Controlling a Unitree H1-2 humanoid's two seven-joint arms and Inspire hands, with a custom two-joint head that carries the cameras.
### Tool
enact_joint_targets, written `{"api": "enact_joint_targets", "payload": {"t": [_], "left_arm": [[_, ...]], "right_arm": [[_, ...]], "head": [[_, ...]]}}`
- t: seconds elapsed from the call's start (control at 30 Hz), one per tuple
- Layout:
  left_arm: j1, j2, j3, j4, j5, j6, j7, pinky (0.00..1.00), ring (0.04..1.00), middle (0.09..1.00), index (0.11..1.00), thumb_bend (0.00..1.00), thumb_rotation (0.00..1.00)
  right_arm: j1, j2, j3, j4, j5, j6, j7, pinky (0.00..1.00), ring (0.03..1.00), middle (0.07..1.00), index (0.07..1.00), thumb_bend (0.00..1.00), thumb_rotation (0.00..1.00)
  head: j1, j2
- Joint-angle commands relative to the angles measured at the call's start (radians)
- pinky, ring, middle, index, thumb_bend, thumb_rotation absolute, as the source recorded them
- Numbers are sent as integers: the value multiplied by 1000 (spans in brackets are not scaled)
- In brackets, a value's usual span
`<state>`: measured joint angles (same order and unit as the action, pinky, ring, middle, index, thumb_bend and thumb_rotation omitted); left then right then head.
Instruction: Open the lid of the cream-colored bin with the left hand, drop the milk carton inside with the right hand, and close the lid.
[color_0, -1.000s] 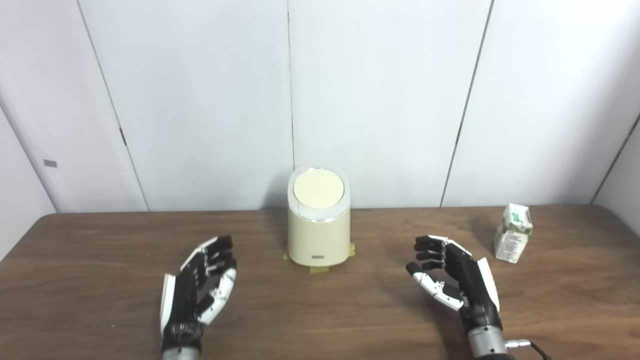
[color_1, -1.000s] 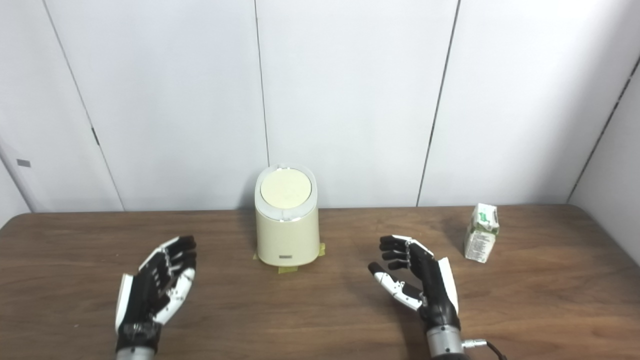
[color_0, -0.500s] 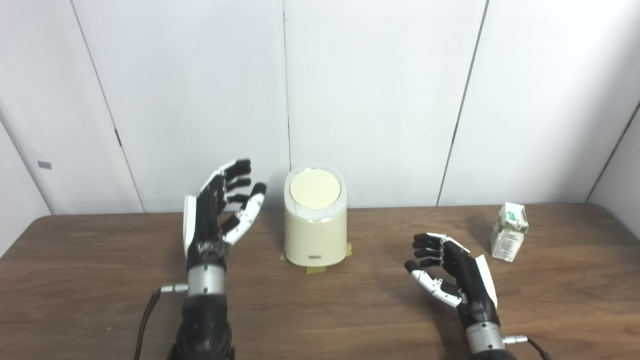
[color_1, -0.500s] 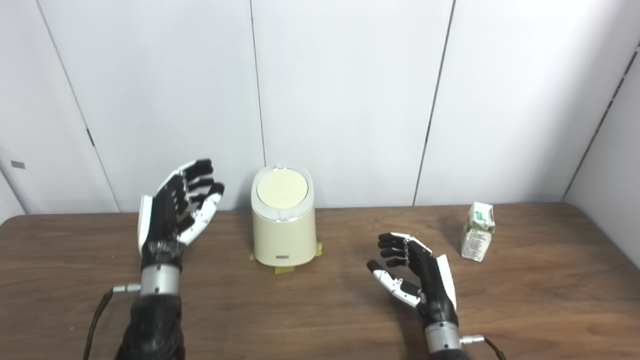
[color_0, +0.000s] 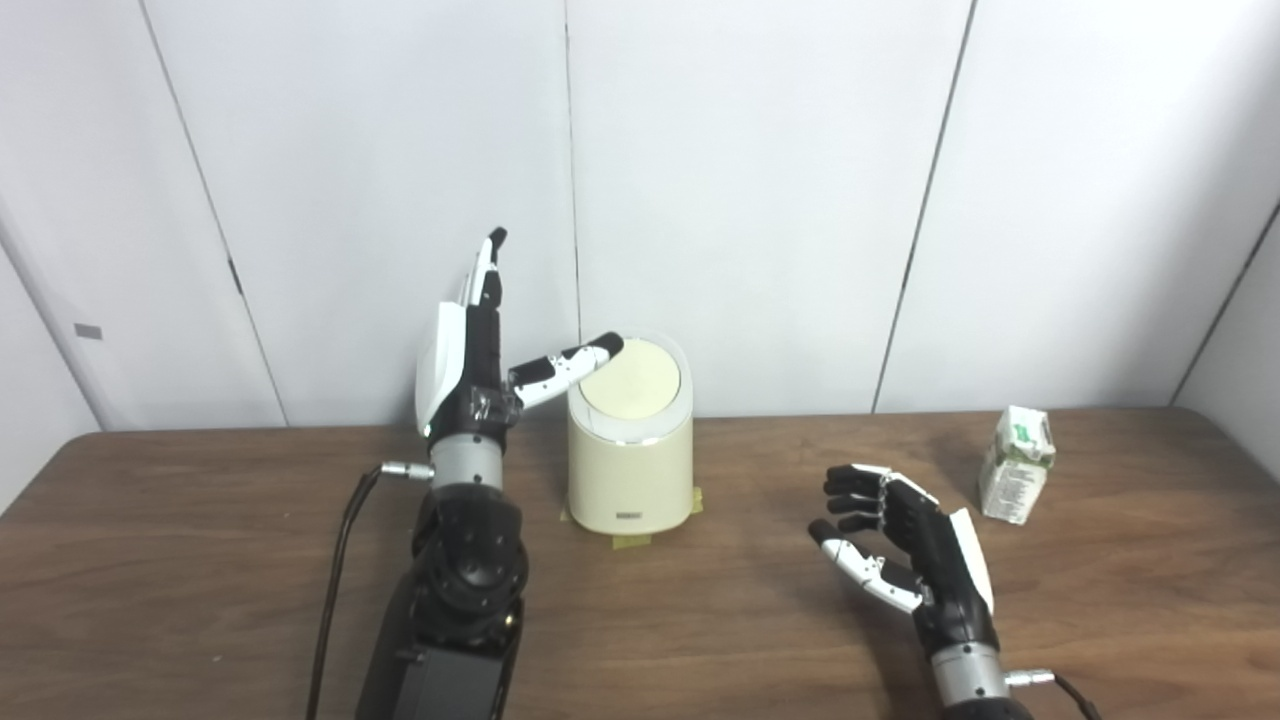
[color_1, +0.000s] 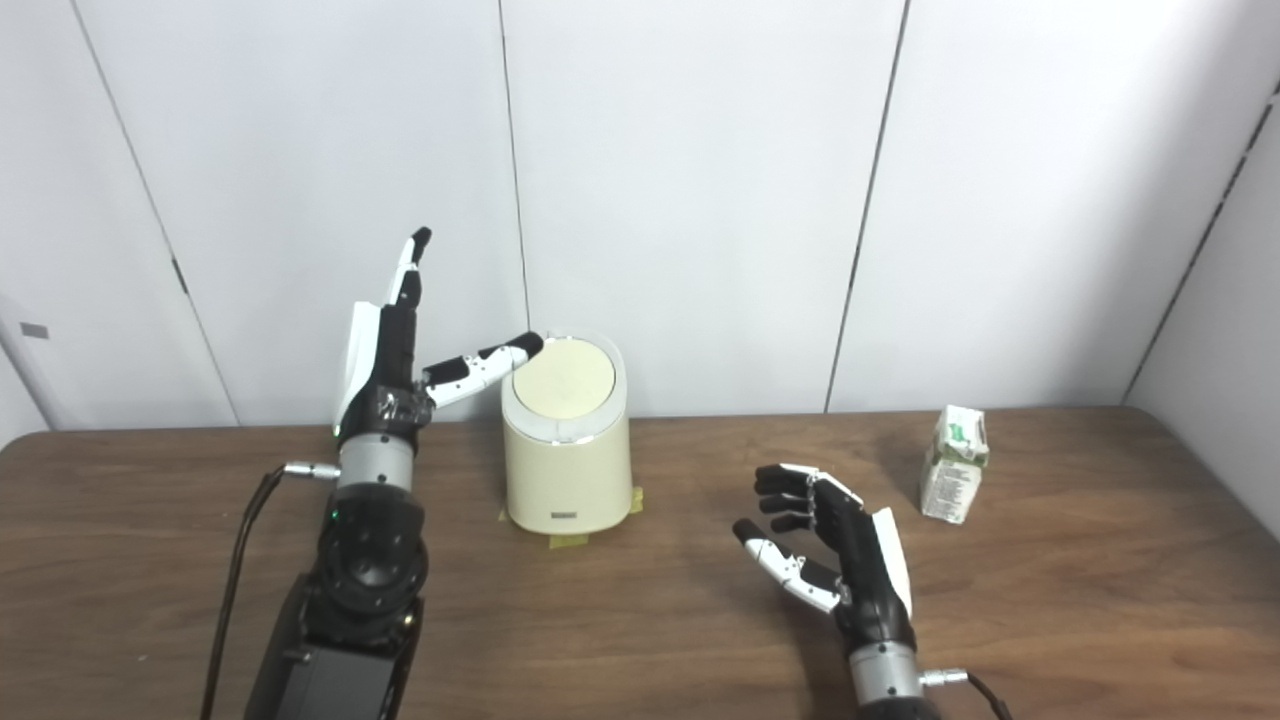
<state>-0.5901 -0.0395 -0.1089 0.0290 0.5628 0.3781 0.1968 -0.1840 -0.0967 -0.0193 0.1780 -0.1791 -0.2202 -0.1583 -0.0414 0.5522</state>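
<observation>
A cream bin (color_0: 630, 455) stands near the far edge of a brown table (color_0: 200, 560), at about twelve o'clock from the robot, its round lid (color_0: 632, 377) down and tilted toward the viewer. Yellow tape (color_0: 632, 540) shows under its base, probably to keep it from sliding when the lid is pressed. The left hand (color_0: 470, 355) is raised just beside the bin at its nine o'clock, fingers straight up and together, holding nothing. Its thumb (color_0: 565, 365) reaches sideways so the tip lies over the lid's left rim; whether it touches cannot be told. This pose looks like a set-up for pressing or hooking the lid open, with the fingers kept high so they do not block the opening. The right hand (color_0: 905, 560) waits low over the table at about four o'clock from the bin, palm inward, fingers loosely curled and empty, likely ready for its turn. The carton (color_0: 1020, 464) stands upright near the table's right edge, at about three o'clock from the bin and well apart from it, beyond the right hand and untouched. Nothing has gone into the bin yet.
</observation>
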Motion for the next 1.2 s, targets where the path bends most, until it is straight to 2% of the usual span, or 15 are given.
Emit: {"api": "enact_joint_targets", "payload": {"t": [0.0, 0.07, 0.33, 0.7, 0.87, 0.97, 1.17], "left_arm": [[-73, -4, -19, 20, 36, 6, 20, 1000, 1000, 1000, 1000, 824, 269], [-87, -5, -31, 52, 47, 14, 29, 1000, 1000, 1000, 1000, 827, 262], [-127, -1, -59, 165, 91, 52, 63, 1000, 1000, 1000, 1000, 876, 247], [-168, -7, -59, 312, 84, 56, 128, 1000, 1000, 1000, 1000, 830, 229], [-184, 0, -66, 345, 84, 64, 128, 1000, 1000, 1000, 1000, 749, 255], [-189, 4, -72, 352, 81, 67, 123, 1000, 1000, 1000, 1000, 736, 250], [-184, 32, -108, 340, 92, 67, 95, 1000, 1000, 1000, 1000, 823, 258]], "right_arm": [[35, -16, 1, 43, -20, -28, -3, 554, 628, 653, 634, 302, 241], [36, -16, 3, 40, -26, -29, -6, 556, 630, 653, 634, 301, 254], [40, -15, 6, 30, -34, -26, -9, 554, 628, 653, 637, 281, 190], [42, -12, 10, 34, -42, -39, -19, 551, 628, 651, 636, 284, 202], [42, -10, 11, 34, -34, -35, -15, 551, 632, 653, 636, 285, 197], [44, -10, 13, 27, -42, -27, -19, 546, 629, 653, 637, 284, 204], [44, -7, 11, 26, -28, -31, -13, 544, 620, 646, 634, 283, 191]], "head": [[0, 1], [-4, -1], [-11, -8], [-15, -11], [-16, -13], [-18, -13], [-17, -14]]}}
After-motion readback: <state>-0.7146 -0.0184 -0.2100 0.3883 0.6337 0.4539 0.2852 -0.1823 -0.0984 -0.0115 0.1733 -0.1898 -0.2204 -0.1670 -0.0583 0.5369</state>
